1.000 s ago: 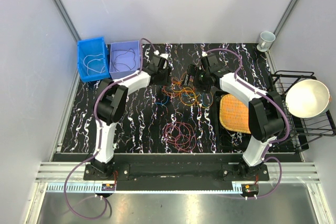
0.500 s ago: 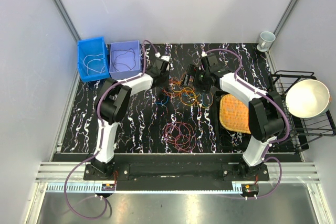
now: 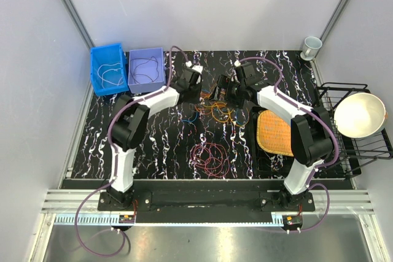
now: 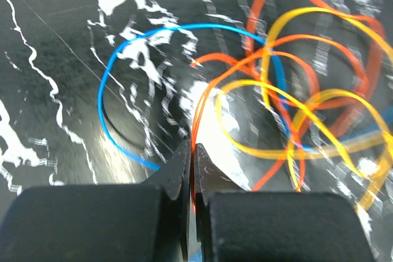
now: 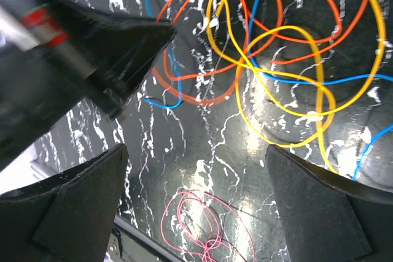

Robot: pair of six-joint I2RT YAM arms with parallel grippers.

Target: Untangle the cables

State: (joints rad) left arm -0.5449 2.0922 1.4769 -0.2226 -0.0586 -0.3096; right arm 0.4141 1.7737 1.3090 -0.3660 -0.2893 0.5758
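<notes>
- Top external view: the left tool (image 3: 198, 93) had moved further in from the left over the last second and stood at the left edge of the tangle (image 3: 213, 110) of cables at mid-desk. The right tool (image 3: 222, 88) was just beside the tangle's far edge, little changed. A separate magenta-red loop (image 3: 210, 156) lay alone on the desk (image 3: 159, 145), nearer the arm bases and well apart from the tangle. Two bins, blue (image 3: 107, 69) and lavender (image 3: 146, 67), stood at the far left, each with a thin cable inside.
- Left wrist view: the left tool's jaws, partly apart a second earlier, had come fully together. An orange cable (image 4: 206, 99) ran straight down into the seam between them and appeared pinched there. A blue cable (image 4: 110, 72) looped to the left and yellow cables (image 4: 319, 145) crossed to the right, both overlapping the orange one.
- Right wrist view: the right tool's fingers (image 5: 80, 207) stood as wide apart as before, with nothing between them, above the orange, yellow and blue strands. The left tool's tip showed at upper left, touching the orange loops.
- Assessment: the closing marked a grasp just made. The orange cable was judged ready to be drawn out of the tangle, but it remained crossed with yellow and blue, so a pull might drag the whole bundle. The free right tool was placed to hold the rest down.
</notes>
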